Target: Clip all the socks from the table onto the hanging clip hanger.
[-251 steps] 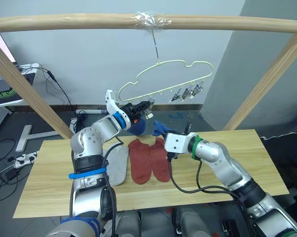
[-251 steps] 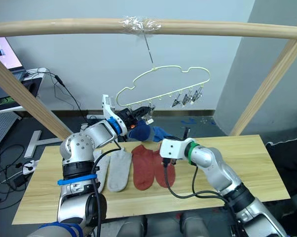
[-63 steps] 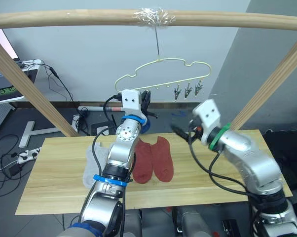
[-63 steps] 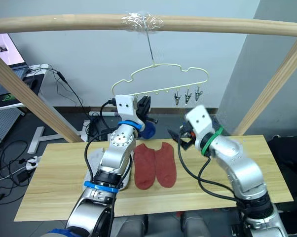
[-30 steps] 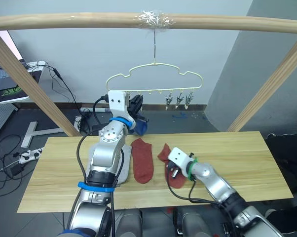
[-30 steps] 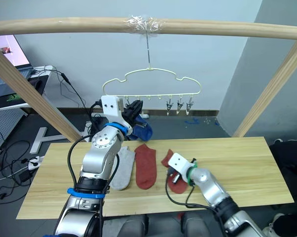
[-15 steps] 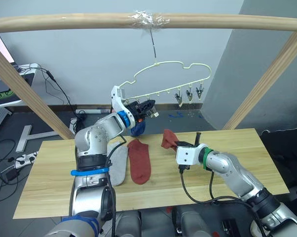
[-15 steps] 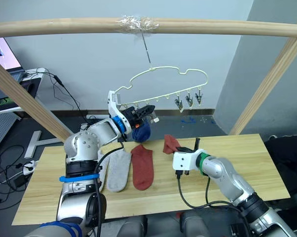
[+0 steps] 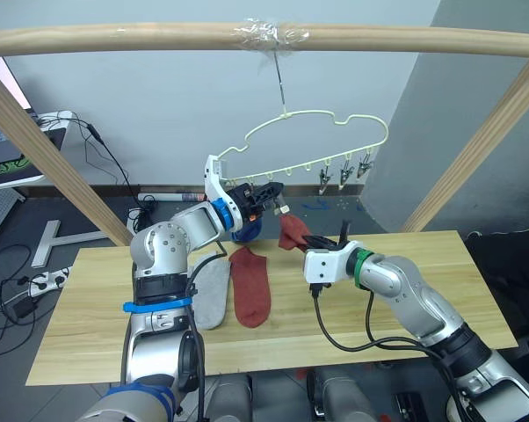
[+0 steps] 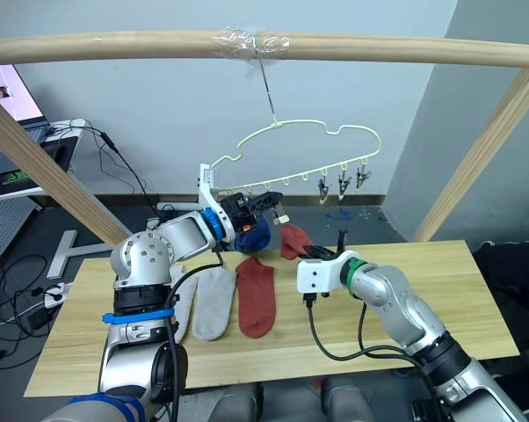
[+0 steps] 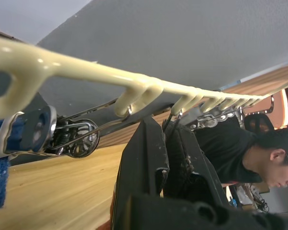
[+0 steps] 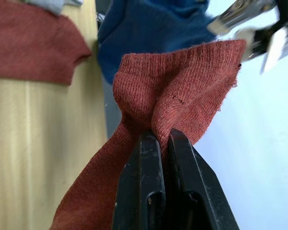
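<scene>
Rust red knit sock (image 12: 177,91) raised toward the pale yellow-green wire clip hanger (image 9: 317,145)
Right gripper (image 12: 158,141) clamps it off the light plank table (image 9: 475,290); left gripper (image 11: 170,139) pinches a metal clip (image 11: 170,120), blue sock (image 10: 251,236) at 9 o'clock

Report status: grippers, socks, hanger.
Right gripper shut on rust red sock, lifted near left gripper at clip hanger. Blue sock hanging; three socks on table.

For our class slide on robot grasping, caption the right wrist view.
Right pincer shut on a bunched rust red sock, lifted beside a hanging blue sock.
</scene>
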Action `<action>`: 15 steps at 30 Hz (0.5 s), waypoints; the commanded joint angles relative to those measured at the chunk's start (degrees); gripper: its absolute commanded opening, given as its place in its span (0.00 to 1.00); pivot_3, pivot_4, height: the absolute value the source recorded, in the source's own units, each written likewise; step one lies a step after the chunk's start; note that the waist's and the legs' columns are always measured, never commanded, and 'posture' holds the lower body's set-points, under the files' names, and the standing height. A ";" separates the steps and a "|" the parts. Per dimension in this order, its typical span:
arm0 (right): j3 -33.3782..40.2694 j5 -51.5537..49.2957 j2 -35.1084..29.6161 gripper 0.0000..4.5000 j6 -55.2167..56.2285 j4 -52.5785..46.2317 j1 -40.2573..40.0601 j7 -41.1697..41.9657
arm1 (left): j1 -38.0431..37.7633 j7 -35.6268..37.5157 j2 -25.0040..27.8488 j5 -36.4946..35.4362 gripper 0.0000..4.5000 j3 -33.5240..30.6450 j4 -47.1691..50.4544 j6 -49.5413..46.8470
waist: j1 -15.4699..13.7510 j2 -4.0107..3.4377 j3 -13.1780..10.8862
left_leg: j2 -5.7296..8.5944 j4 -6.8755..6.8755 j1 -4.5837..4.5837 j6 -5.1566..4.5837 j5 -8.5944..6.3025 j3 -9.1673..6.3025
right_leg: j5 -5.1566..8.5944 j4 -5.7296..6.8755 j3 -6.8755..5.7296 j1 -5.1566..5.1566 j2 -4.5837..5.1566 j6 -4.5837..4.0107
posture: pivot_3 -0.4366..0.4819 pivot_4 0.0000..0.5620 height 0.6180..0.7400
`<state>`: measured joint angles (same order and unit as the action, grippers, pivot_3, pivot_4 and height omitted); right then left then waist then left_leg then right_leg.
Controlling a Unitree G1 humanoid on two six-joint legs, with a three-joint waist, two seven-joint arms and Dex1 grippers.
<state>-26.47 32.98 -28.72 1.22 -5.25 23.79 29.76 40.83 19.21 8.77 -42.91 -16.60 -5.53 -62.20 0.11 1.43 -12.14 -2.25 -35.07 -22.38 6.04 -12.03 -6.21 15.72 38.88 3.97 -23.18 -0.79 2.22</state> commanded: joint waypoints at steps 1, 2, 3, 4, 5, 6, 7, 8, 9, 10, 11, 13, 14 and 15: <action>1.46 0.61 0.47 0.01 0.39 -2.86 1.69 0.18 | -1.97 -0.90 0.09 0.56 0.00 1.41 -0.76 -1.47 | 0.00 0.00 0.00 | 0.00 0.00 0.00 0.00 0.00 0.00 | 0.00 0.00 0.00 0.00 0.00 0.00 | 0.60 0.33 1.00; 1.47 0.70 0.60 0.01 0.33 -2.95 1.96 0.38 | -2.15 -0.84 0.06 0.52 0.00 1.52 -0.53 -1.52 | 0.00 0.00 0.00 | 0.00 0.00 0.00 0.00 0.00 0.00 | 0.00 0.00 0.00 0.00 0.00 0.00 | 0.60 0.33 1.00; 1.49 0.77 0.71 0.01 0.25 -3.01 2.16 0.50 | -2.32 -0.77 0.05 0.46 0.00 1.64 -0.26 -1.60 | 0.00 0.00 0.00 | 0.00 0.00 0.00 0.00 0.00 0.00 | 0.00 0.00 0.00 0.00 0.00 0.00 | 0.60 0.33 1.00; 1.59 0.77 0.80 0.01 0.18 -3.05 2.29 0.59 | -2.43 -0.80 -0.02 0.44 0.00 1.71 -0.09 -1.62 | 0.00 0.00 0.00 | 0.00 0.00 0.01 0.00 0.00 0.00 | 0.00 0.00 0.00 0.00 0.00 0.00 | 0.61 0.33 1.00; 1.68 0.81 0.86 0.01 0.15 -3.05 2.34 0.63 | -2.51 -0.83 -0.07 0.42 0.00 1.73 0.03 -1.61 | 0.00 0.00 0.00 | 0.00 0.00 0.01 0.00 0.00 0.00 | 0.00 0.00 0.00 0.00 0.00 0.00 | 0.61 0.33 1.00; 1.76 0.85 0.91 0.01 0.15 -3.07 2.38 0.64 | -2.60 -0.80 -0.05 0.40 0.00 1.77 0.15 -1.60 | 0.00 0.00 0.00 | 0.00 0.00 0.01 0.00 0.00 0.00 | 0.00 0.00 0.00 0.00 0.00 0.00 | 0.61 0.33 1.00; 1.83 0.91 0.96 0.01 0.14 -3.10 2.42 0.67 | -2.68 -0.77 -0.01 0.39 0.00 1.79 0.27 -1.57 | 0.00 0.00 0.00 | 0.00 0.00 0.00 0.00 0.00 0.00 | 0.00 0.00 0.00 0.00 0.00 0.00 | 0.61 0.33 1.00; 1.90 0.90 1.00 0.01 0.11 -3.10 2.46 0.72 | -2.73 -0.74 0.04 0.54 0.00 1.91 0.33 -1.36 | 0.00 0.00 0.00 | 0.00 0.00 0.00 0.00 0.00 0.00 | 0.00 0.00 0.00 0.00 0.00 0.00 | 0.61 0.33 1.00; 1.97 0.88 1.05 0.01 0.06 -3.14 2.49 0.75 | -2.81 -0.51 0.21 0.73 0.00 2.18 0.45 -1.12 | 0.00 0.00 0.00 | 0.00 0.00 0.00 0.00 0.00 0.00 | 0.00 0.00 0.00 0.00 0.00 0.00 | 0.61 0.33 1.00; 2.02 0.85 1.15 0.01 -0.01 -3.18 2.54 0.76 | -2.91 -0.29 0.37 0.89 0.00 2.42 0.61 -0.88 | -0.01 0.00 0.00 | 0.00 0.00 0.00 0.00 0.00 0.00 | 0.00 0.00 0.00 0.00 0.01 0.00 | 0.61 0.33 1.00; 2.04 0.83 1.23 0.01 -0.09 -3.21 2.59 0.77 | -2.98 -0.18 0.48 1.02 0.00 2.58 0.71 -0.69 | -0.01 0.00 0.00 | 0.00 0.00 0.00 0.00 0.00 0.00 | 0.00 0.00 0.00 0.00 0.01 0.00 | 0.61 0.33 1.00; 2.09 0.74 1.28 0.01 -0.07 -3.07 2.62 0.73 | -3.10 0.32 0.56 0.74 0.00 2.57 1.08 -0.32 | -0.02 0.00 0.00 | 0.00 0.00 0.00 0.00 0.00 0.00 | 0.00 0.00 0.00 0.00 0.01 0.00 | 0.61 0.33 1.00; 2.10 0.69 1.29 0.00 0.01 -2.89 2.65 0.69 | -3.03 0.38 0.48 0.47 0.14 2.32 1.22 -0.20 | -0.02 0.00 0.00 | 0.00 0.00 0.00 0.00 0.00 0.00 | 0.00 0.00 0.00 0.00 0.01 0.00 | 0.61 0.33 1.00; 2.12 0.60 1.33 0.00 0.04 -2.75 2.65 0.67 | -2.96 0.41 0.50 0.17 0.21 2.07 1.32 -0.25 | -0.02 0.00 0.00 | 0.00 0.00 0.00 0.00 0.00 0.00 | 0.00 0.00 0.00 0.00 0.01 0.00 | 0.61 0.33 1.00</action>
<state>-25.87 33.68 -27.70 0.80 -6.29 25.50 30.46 39.05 19.64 8.98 -42.85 -15.67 -3.85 -61.31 0.09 1.43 -12.14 -2.25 -35.06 -22.38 6.04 -12.03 -6.21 15.72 38.88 3.98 -23.18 -0.78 2.22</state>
